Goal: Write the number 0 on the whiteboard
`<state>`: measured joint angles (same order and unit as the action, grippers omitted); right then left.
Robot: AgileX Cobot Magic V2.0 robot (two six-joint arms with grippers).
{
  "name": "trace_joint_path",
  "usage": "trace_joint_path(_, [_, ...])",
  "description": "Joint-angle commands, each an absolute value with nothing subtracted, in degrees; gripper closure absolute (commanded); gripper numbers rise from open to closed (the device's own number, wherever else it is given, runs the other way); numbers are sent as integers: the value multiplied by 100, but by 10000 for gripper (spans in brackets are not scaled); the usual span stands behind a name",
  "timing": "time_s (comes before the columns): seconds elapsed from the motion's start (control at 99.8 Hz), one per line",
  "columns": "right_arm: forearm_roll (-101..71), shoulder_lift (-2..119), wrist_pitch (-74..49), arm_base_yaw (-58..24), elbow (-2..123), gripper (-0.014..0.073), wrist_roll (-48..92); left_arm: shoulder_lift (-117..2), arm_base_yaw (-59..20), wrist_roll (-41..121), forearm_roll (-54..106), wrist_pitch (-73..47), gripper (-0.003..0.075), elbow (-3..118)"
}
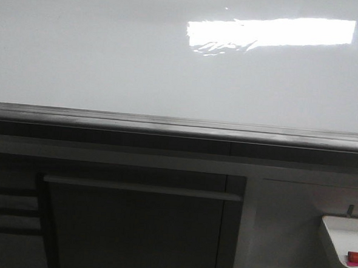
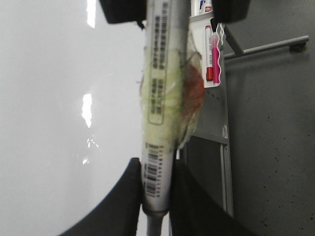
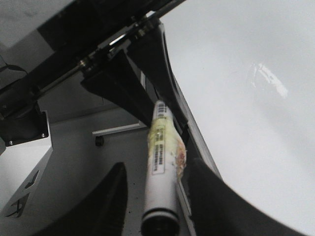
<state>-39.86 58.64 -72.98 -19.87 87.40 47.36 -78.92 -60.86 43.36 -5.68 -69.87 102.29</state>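
So the left gripper (image 2: pixel 156 189) squeezes a marker (image 2: pixel 162 98) tight, the right gripper (image 3: pixel 157 196) looks open around the same marker (image 3: pixel 162 162), and the big whiteboard (image 1: pixel 111 51) fills the front view with no number 0 drawn yet.

Neither arm is seen in the front view. In the left wrist view, the left gripper (image 2: pixel 156 189) is closed, its two dark fingers (image 2: pixel 125 196) pressed against both sides of a marker (image 2: pixel 160 98). In the right wrist view, the right gripper (image 3: pixel 156 196) is spread apart; a marker (image 3: pixel 161 172) is seen between its dark fingers (image 3: pixel 106 206), touching neither.
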Motion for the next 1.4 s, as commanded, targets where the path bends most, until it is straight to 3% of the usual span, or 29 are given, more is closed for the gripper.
trace_joint_path(0.0, [-4258,5883,-7470,-1995,8852,407,4792,-7743,-6127,4260,-530,-6624,720,10410])
trace_joint_path(0.23, [-4258,5883,-7470,-1995,8852,529,4792,-7743,-6127,4260,-530,-6620,720,10410])
trace_joint_path(0.461, [-4258,5883,-7470,-1995,8852,536,4792,-7743,-6127,4260,-554,-6610,703,10410])
trace_joint_path(0.561, [-4258,5883,-7470,-1995,8852,536,4792,-7743,-6127,4260,-554,-6658,592,10410])
trace_joint_path(0.711, [-4258,5883,-7470,-1995,8852,536,4792,-7743,-6127,4260,-554,-6658,323,10410])
trace_joint_path(0.781, [-4258,5883,-7470,-1995,8864,536,4792,-7743,-6127,4224,-579,-6658,258,10410])
trace_joint_path(1.102, [-3579,5800,-7402,-1995,8876,536,4792,-7587,-6127,3473,-1524,-6759,257,10460])
trace_joint_path(1.392, [-2719,5159,-6693,-1995,8876,536,4507,-6476,-6106,1777,-1906,-6210,258,10460])
